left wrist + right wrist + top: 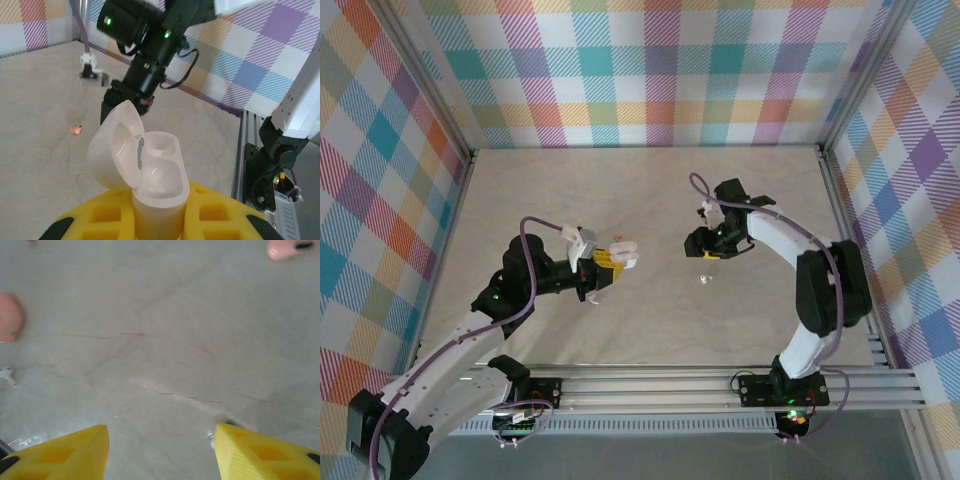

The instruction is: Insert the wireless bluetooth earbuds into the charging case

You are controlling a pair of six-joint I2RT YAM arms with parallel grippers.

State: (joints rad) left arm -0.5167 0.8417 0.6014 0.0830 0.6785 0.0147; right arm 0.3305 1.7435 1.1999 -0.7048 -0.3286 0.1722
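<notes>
Near the middle of the surface (650,330), a little toward its left edge, the top view shows the left tool (610,262) clamped on the white charging case (625,252), which is held off the surface. The right tool (710,248) hangs right of the middle, facing the case across a gap. A white earbud (703,279) lies alone on the surface just on the near-edge side of that tool, touching nothing.

From the left wrist, the yellow fingers (220,212) of the left tool grip the lower body of the case from both sides. The case stands upright, and its lid (115,150) is swung open to the left. Both sockets are bare. Beyond the case the dark right tool points down at the surface. A reddish-orange earbud (76,130) lies beside it, apart from it. The metal rail (239,150) along the right edge of the surface runs well to the right of the case.

From the right wrist, the jaws of the right tool stand well apart with bare surface and, at the right finger's edge, a small shiny whitish thing between them. One reddish-orange earbud lies toward the top right. A second reddish-orange earbud (10,317), blurred, sits at the left border. A small white earbud lies just below it. None of them touches the yellow fingers (70,450).
</notes>
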